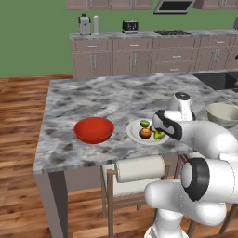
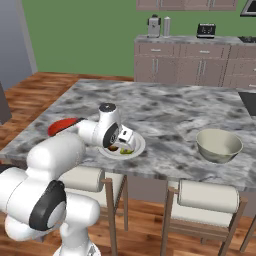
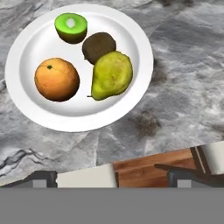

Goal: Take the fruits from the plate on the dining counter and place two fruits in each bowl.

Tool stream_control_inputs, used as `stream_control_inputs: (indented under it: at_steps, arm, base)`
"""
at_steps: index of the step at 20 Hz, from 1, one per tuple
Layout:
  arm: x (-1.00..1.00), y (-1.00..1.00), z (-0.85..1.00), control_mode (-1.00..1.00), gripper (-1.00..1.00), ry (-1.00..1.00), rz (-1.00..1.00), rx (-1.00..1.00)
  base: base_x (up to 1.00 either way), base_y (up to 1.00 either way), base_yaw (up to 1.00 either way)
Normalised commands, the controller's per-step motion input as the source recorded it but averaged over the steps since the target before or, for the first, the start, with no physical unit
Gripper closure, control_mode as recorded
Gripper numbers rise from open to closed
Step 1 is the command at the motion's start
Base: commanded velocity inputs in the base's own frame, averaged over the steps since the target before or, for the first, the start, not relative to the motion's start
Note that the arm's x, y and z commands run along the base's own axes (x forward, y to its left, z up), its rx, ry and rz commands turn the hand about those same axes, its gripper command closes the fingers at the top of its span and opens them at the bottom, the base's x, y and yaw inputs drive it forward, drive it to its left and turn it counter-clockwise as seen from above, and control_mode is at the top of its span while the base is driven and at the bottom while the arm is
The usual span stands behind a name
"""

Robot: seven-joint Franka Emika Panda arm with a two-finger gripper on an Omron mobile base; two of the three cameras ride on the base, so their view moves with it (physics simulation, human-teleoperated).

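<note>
Wide-open end effector (image 3: pixel 111 177) above plate (image 3: pixel 26 43)

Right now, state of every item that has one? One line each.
end effector: open, empty, above the plate edge
plate: holds all four fruits
halved kiwi: cut face up
orange: whole, on plate
pear: lying down, touching kiwi
red bowl: empty
beige bowl: empty
</note>
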Motion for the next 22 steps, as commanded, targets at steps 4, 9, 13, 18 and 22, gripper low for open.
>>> stream_control_inputs:
  at_steps: [4,9,13,18,22]
  arm:
    - [0.41,-0.28,-0.14,-1.0,-1.0,0.0,-0.06,0.0]
    - [0.44,-0.05,-0.28,-1.0,-1.0,0.0,0.0,0.0]
    - [0.42,0.0,-0.29,-1.0,-1.0,0.0,0.0,0.0]
    - [0.36,0.0,-0.32,-1.0,-1.0,0.0,0.0,0.0]
    - [0.27,0.0,-0.32,-1.0,-1.0,0.0,0.0,0.0]
  base:
    - [0.0,0.0,0.0]
    - [0.0,0.0,0.0]
    - [0.0,0.0,0.0]
    - [0.0,0.0,0.0]
    - [0.0,0.0,0.0]
